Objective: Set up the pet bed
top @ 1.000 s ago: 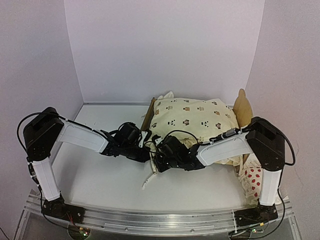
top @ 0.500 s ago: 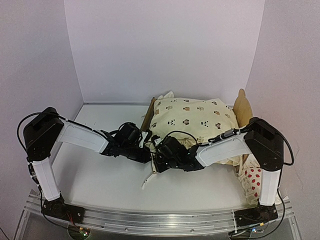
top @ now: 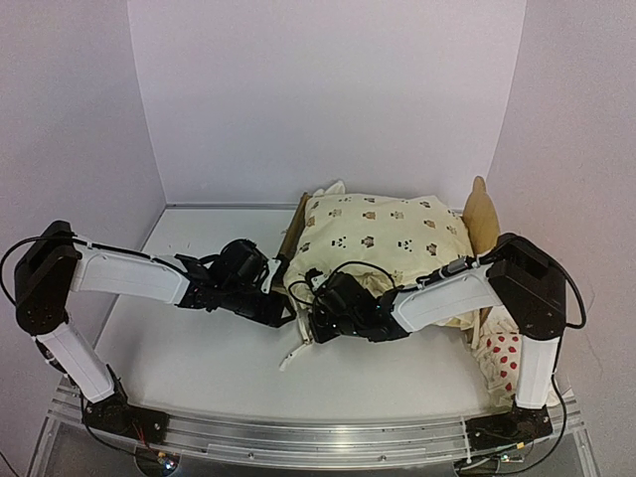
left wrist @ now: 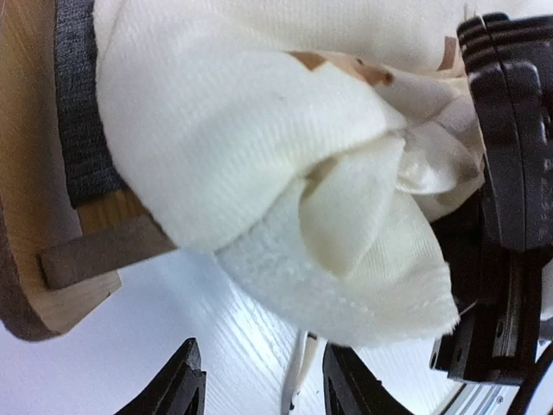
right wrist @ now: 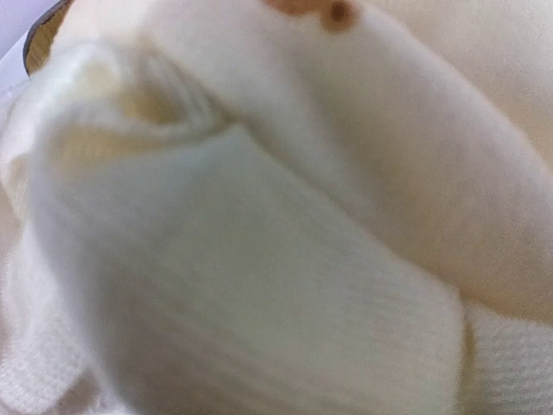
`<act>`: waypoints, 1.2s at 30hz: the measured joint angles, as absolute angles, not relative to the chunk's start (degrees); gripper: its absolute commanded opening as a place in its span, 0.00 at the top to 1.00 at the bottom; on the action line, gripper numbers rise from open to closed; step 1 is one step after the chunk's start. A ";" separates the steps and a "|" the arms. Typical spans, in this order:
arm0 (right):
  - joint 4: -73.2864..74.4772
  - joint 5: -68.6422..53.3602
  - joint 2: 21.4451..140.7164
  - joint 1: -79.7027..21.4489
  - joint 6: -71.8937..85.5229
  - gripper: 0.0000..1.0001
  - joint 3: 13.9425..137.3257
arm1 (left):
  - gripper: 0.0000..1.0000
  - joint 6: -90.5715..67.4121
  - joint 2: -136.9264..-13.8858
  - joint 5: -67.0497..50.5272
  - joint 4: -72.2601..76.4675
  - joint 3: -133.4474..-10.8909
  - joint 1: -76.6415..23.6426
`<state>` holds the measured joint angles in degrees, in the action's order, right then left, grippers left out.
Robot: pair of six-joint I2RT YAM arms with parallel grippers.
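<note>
White table (top: 199, 368) carries the bed (top: 294, 231) at right rear, under the cushion (top: 378, 234). Plywood looks light and stiff; best gripped by its headboard (top: 482, 211). Left gripper (left wrist: 263, 387) gapes empty; right gripper (top: 320, 316) pinches cushion cloth.

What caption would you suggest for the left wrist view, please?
Left hand open, facing a bunched corner of the cream cushion beside the plywood pet bed.
</note>
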<state>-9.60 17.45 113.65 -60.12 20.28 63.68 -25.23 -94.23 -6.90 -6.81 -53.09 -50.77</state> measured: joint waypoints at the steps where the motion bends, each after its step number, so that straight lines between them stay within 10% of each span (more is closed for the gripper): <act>1: -9.58 17.47 113.65 -60.12 20.38 1.00 63.64 | 0.53 -25.09 -93.72 -6.88 -7.28 -52.83 -50.88; 33: -9.43 16.21 112.57 -60.12 21.77 1.00 63.55 | 0.63 -19.49 -97.72 -3.47 -10.13 -48.59 -61.71; 36: -9.45 16.02 112.46 -60.12 21.96 1.00 63.37 | 0.78 -19.50 -99.51 0.39 -11.02 -50.74 -63.36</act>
<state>-9.45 16.02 112.46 -60.12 21.96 63.37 -19.50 -99.51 0.39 -11.02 -50.74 -63.36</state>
